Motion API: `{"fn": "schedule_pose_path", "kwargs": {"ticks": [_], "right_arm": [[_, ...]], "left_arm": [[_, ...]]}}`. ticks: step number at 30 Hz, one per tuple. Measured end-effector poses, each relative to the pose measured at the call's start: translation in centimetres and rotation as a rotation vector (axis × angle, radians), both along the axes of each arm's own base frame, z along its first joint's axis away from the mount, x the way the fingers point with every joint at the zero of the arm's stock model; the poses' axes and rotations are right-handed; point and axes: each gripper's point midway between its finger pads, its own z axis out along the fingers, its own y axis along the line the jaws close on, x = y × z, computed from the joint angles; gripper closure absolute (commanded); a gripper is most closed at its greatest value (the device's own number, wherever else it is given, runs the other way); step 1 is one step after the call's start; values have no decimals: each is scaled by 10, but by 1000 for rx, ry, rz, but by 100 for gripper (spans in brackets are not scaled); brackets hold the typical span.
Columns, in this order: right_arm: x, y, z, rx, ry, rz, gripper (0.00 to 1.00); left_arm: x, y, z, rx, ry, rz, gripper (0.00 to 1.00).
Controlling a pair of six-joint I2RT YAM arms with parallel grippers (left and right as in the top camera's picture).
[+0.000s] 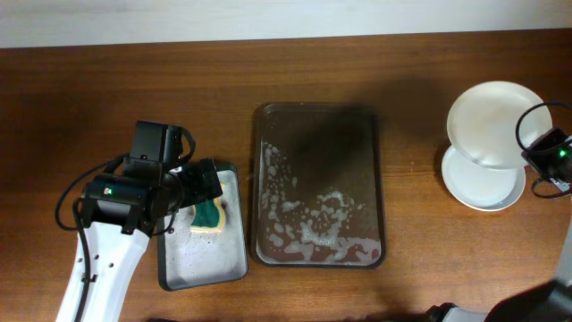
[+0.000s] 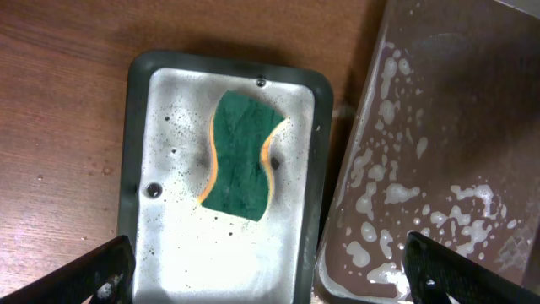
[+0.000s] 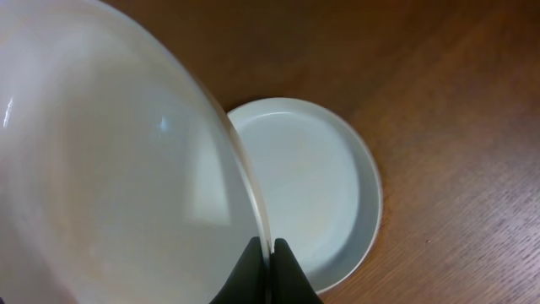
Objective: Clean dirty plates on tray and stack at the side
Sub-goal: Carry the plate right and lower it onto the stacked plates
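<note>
Right gripper [image 3: 271,253] clamped on plate [image 3: 110,169] rim, lower plate [image 3: 316,190] beneath; judged stiff, slick, brittle, best held by rim.

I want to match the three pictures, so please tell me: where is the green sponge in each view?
Overhead: the sponge lies left of centre, in the small grey tray.
Left wrist: the sponge is upper centre, in that tray.
Right wrist: not in it.
Shared landmark: the foamy brown tray, right of the grey one in both.
</note>
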Motion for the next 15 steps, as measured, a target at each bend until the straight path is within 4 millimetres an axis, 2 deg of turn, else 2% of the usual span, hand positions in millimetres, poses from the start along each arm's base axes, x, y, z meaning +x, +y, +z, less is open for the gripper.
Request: {"fn": "schedule_pose_path", "kwargs": {"ticks": [3, 6, 8, 9, 10, 12, 15], "right_arm": [[-5, -21, -55, 56, 137, -69, 96], [-8, -24, -92, 101, 223, -83, 96], [-9, -24, -98, 110, 243, -85, 96], [-11, -22, -99, 116, 251, -87, 81], [-16, -19, -100, 128, 270, -87, 57], [-26, -13, -103, 150, 314, -93, 51], [-31, 1, -99, 209, 325, -75, 50]], "left_arm": [[0, 0, 0, 0, 0, 0, 1], [0, 0, 0, 0, 0, 0, 1], [0, 0, 0, 0, 0, 0, 0], [0, 0, 0, 0, 0, 0, 0], [0, 0, 0, 0, 0, 0, 0], [0, 0, 0, 0, 0, 0, 0], [0, 0, 0, 0, 0, 0, 0]]}}
